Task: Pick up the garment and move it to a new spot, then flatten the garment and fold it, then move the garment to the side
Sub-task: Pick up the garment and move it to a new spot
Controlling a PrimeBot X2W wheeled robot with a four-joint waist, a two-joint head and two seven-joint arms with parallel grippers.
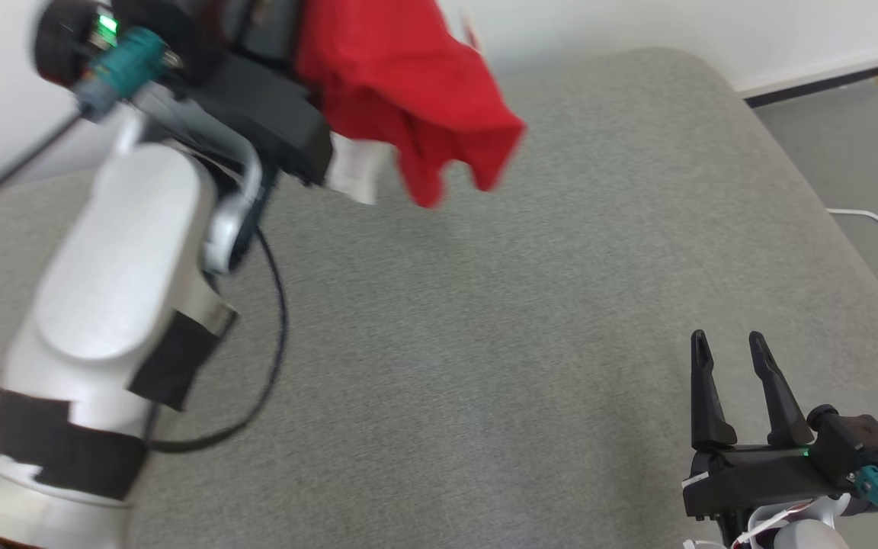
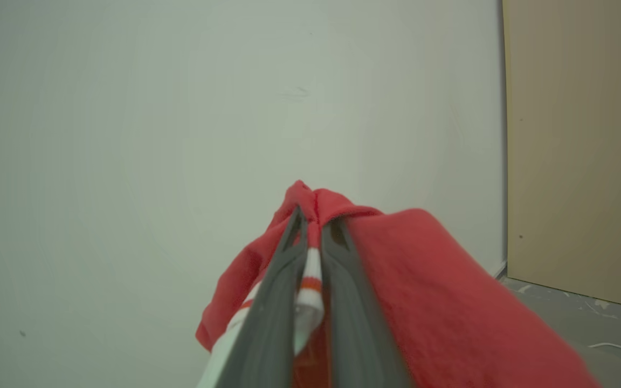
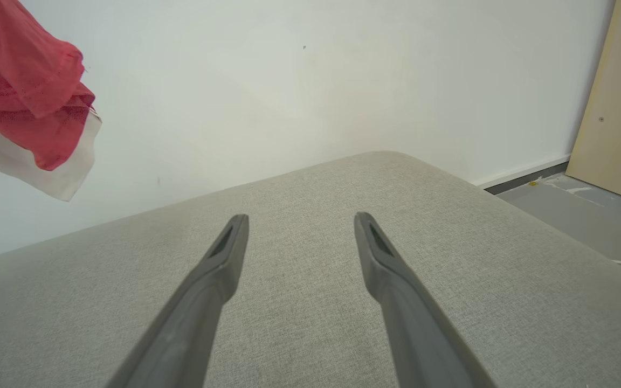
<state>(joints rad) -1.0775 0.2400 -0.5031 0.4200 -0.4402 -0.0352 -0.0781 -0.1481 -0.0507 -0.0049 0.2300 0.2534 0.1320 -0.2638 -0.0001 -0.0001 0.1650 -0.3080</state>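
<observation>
Cushion [image 1: 485, 343], grey and wide, spreads under both arms and is the surface the garment has to be laid on. Over its far left part the pale left forearm [image 1: 111, 305] reaches upward. From it hangs the red garment [image 1: 401, 84], bunched, with its long axis running down from the pinch. A white edge shows at its lower end. In the right wrist view the cloth hangs clear of the cushion.

The left tool [image 2: 315, 215] is clamped on a gathered fold of the garment, with a white and orange band caught between its fingers. Which part of the garment that fold is, I cannot say, as it is past the top edge of the head view.

The right tool [image 1: 728, 339] rests low at the near right, jaws spread and empty. The garment lies up and to its left, well apart, so the left arm is the one placed to set it down.
</observation>
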